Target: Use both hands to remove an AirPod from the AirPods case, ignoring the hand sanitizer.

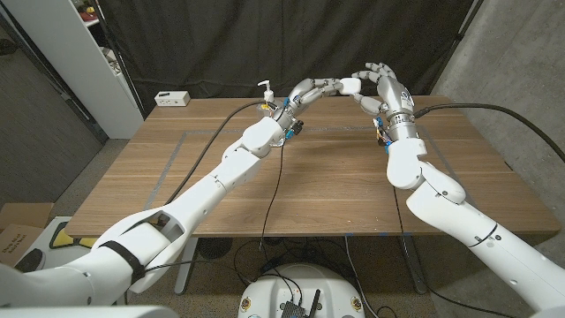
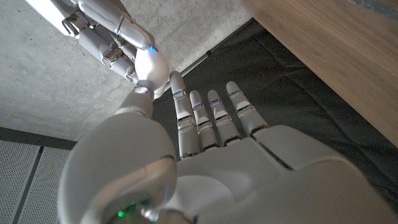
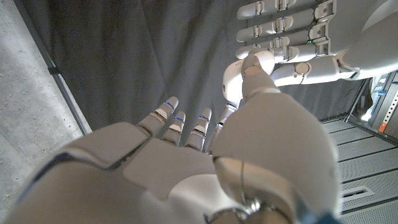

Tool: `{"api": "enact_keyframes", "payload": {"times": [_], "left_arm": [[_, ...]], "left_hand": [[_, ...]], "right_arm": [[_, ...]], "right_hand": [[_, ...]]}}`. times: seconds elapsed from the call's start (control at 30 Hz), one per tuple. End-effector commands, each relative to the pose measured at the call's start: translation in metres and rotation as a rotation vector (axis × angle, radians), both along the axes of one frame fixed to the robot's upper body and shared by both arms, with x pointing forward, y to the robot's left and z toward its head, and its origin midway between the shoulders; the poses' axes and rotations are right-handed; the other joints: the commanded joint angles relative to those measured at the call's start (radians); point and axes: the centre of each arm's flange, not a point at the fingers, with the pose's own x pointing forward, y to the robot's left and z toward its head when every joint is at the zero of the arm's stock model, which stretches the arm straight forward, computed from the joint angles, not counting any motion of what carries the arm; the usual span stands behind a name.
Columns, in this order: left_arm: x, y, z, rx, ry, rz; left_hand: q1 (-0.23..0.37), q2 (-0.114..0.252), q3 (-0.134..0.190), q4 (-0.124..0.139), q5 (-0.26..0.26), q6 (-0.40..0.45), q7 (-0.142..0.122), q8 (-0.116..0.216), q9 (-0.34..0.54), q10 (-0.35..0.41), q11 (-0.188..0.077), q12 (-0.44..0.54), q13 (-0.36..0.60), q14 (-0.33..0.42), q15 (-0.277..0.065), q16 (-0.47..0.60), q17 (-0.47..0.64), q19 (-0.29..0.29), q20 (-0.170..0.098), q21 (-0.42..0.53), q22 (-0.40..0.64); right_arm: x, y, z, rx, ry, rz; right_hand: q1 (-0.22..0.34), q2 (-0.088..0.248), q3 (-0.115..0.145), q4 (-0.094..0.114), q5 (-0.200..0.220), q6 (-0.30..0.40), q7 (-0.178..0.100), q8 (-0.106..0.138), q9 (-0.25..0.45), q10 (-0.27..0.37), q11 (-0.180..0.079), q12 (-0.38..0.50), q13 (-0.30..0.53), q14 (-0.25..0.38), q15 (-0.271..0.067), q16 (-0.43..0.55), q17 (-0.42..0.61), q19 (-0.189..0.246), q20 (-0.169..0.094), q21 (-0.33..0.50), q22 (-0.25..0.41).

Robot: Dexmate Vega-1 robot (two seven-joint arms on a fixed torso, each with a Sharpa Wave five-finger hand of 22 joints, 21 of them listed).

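- Head view: one AirPods case (image 1: pixel 350 85), small, white and rounded, is seen raised above the far part of the desk (image 1: pixel 300 190), held between the left hand (image 1: pixel 311 91) and the right hand (image 1: pixel 381 88). The left fingers are closed on it from one side; the right thumb is set against its other side while the remaining right fingers are spread upward. One hand sanitizer (image 1: pixel 264 93) bottle is seen standing near the far edge, just behind the left wrist, apart from the case.
- Left wrist view: the left thumb is pressed to the case (image 2: pixel 152 67), with the left fingers (image 2: pixel 205 115) extended side by side; the right hand (image 2: pixel 102 31) is seen closing on the case from the opposite side.
- Right wrist view: the right thumb tip is laid on the case (image 3: pixel 239 78), whose other side is met by the left hand (image 3: pixel 292 37). Whether the lid is open cannot be told, and no AirPod is discernible.
- Handling, as judged: the case is taken to be light, rigid and glossy, hence slippery. The body is best pinched across its flat faces, leaving the lid free; an earbud would be gripped by its head.
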Motion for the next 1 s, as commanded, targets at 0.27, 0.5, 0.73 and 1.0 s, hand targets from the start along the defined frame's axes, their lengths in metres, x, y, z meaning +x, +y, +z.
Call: {"api": "enact_keyframes", "payload": {"times": [0.27, 0.5, 0.73, 1.0], "left_arm": [[0.001, -0.008, 0.004, -0.027, -0.051, -0.032], [0.003, -0.003, 0.002, -0.087, -0.063, -0.051], [0.008, 0.000, -0.001, -0.092, -0.062, -0.061], [0.015, 0.002, -0.006, -0.080, -0.047, -0.046]], "left_hand": [[0.122, 0.077, 0.037, -0.019, 0.006, 0.080, -0.034, 0.026, 0.020, 0.041, -0.036, 0.015, 0.002, 0.022, -0.062, 0.018, 0.008, 0.003, 0.001, 0.008, 0.010], [0.187, 0.087, 0.042, -0.022, 0.000, 0.125, -0.052, 0.053, 0.047, 0.089, -0.062, 0.031, 0.003, 0.057, -0.097, 0.037, 0.014, 0.012, -0.016, 0.018, 0.015], [0.202, 0.091, 0.038, -0.016, -0.002, 0.127, -0.058, 0.059, 0.059, 0.099, -0.072, 0.034, 0.005, 0.059, -0.111, 0.042, 0.019, 0.009, -0.018, 0.020, 0.017], [0.213, 0.093, 0.032, -0.011, -0.001, 0.134, -0.062, 0.067, 0.072, 0.095, -0.086, 0.031, 0.006, 0.047, -0.119, 0.040, 0.022, 0.008, -0.022, 0.024, 0.020]], "right_arm": [[0.000, -0.003, -0.002, 0.000, 0.019, 0.021], [-0.002, -0.006, -0.003, -0.005, 0.058, 0.028], [-0.003, -0.010, -0.005, 0.006, 0.093, 0.072], [-0.007, -0.011, -0.005, 0.005, 0.106, 0.113]], "right_hand": [[0.001, 0.008, -0.006, 0.001, 0.007, 0.037, -0.013, 0.000, 0.013, 0.008, -0.002, -0.005, 0.001, 0.009, -0.132, -0.005, 0.003, 0.005, -0.005, -0.003, 0.000], [-0.004, 0.005, -0.012, 0.003, 0.006, 0.038, -0.015, -0.003, 0.013, 0.009, -0.004, -0.006, 0.002, 0.009, -0.128, -0.007, 0.003, 0.007, 0.001, -0.003, 0.000], [-0.007, 0.000, -0.018, 0.003, 0.005, 0.027, -0.015, -0.012, 0.012, -0.003, -0.002, -0.013, 0.003, 0.007, -0.126, -0.009, 0.003, 0.011, 0.008, -0.002, 0.000], [-0.006, -0.009, -0.026, 0.001, 0.005, -0.009, -0.021, -0.036, 0.010, -0.032, -0.003, -0.026, 0.006, 0.000, -0.123, -0.013, 0.004, 0.011, 0.019, -0.003, 0.000]]}}
